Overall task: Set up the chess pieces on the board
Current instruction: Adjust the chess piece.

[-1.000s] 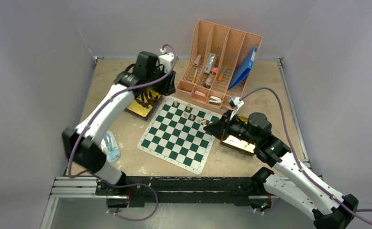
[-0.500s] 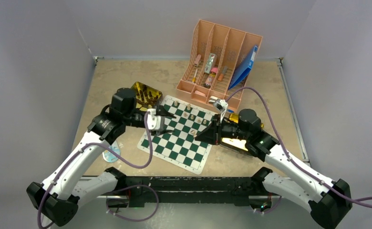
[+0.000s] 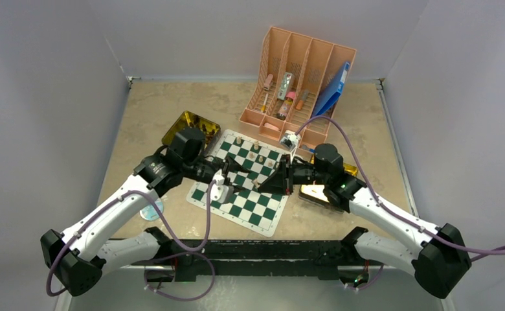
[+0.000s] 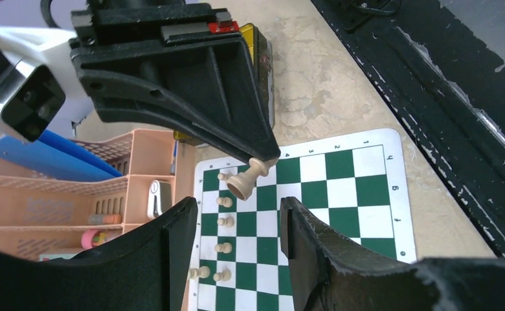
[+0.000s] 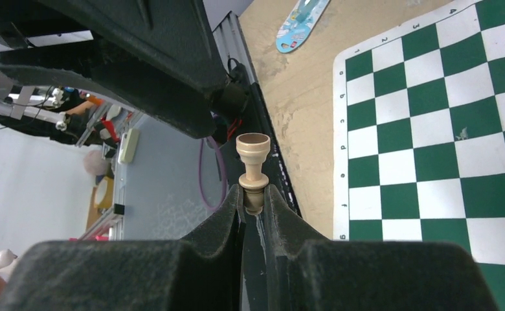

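a checked board (image 3: 253, 208) is laid on a tan, grey-walled tabletop (image 3: 153, 107). above it a pale pawn (image 5: 252, 152) is pinched by the right gripper (image 5: 253, 191); the left gripper (image 4: 238, 202), parted, has been swung over from the gold tin (image 3: 185, 126).

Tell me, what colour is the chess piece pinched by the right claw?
Pale tan. The chess piece shows best in the right wrist view.
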Robot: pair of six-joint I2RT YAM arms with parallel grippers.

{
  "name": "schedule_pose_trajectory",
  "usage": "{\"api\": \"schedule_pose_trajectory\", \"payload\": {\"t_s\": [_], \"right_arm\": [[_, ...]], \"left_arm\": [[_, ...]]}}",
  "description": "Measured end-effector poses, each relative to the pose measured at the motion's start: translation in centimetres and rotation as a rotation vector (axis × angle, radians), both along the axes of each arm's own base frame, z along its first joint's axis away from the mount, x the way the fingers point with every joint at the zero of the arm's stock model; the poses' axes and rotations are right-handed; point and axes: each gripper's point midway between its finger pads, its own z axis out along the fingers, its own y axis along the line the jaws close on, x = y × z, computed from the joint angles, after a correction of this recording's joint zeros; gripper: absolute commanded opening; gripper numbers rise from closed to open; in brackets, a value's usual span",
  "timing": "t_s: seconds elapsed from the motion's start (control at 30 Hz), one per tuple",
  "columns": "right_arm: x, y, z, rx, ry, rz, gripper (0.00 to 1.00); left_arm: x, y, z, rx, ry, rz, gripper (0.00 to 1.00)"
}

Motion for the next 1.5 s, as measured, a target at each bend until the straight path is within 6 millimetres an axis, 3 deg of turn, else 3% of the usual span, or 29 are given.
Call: {"api": "schedule_pose_trajectory", "payload": {"t_s": [0.17,0.5,0.63,0.73,0.83,0.97,1.1,1.23,1.5], "right_arm": [[0.0,0.4,-0.2,0.006,0.017,0.022,0.0],[-0.2,0.9,-0.3,0.014,0.031,0.056,0.0],[-0.4,0.9,-0.2,0.016,0.032,0.064,0.0],[-0.7,0.9,-0.2,0.016,0.034,0.075,0.0],[-0.7,0.8,-0.3,0.009,0.036,0.068,0.07],[-0.3,0.3,0.5,0.011,0.01,0.01,0.19],[0.0,-0.3,3.0,0.069,-0.069,-0.057,0.26],[0.0,-1.0,5.5,0.175,-0.136,-0.113,0.28],[0.4,-1.1,6.7,0.255,-0.118,-0.165,0.33]], "left_arm": [[-0.3,-0.5,-0.6,0.029,-0.068,-0.031,0.47],[-0.7,-1.9,-3.7,0.153,-0.129,-0.063,0.41],[-0.6,-2.3,-3.9,0.182,-0.17,-0.055,0.3],[-0.7,-2.5,-4.0,0.203,-0.195,-0.051,0.16],[-0.7,-2.1,-4.5,0.24,-0.187,-0.029,0.03],[-0.5,-2.3,-3.9,0.22,-0.177,0.012,0.0],[-0.2,-2.5,-1.6,0.122,-0.165,0.094,0.0],[-0.6,-2.0,-0.6,0.026,-0.062,0.197,0.0],[-1.0,-2.7,0.2,-0.194,0.197,0.332,0.0]]}}
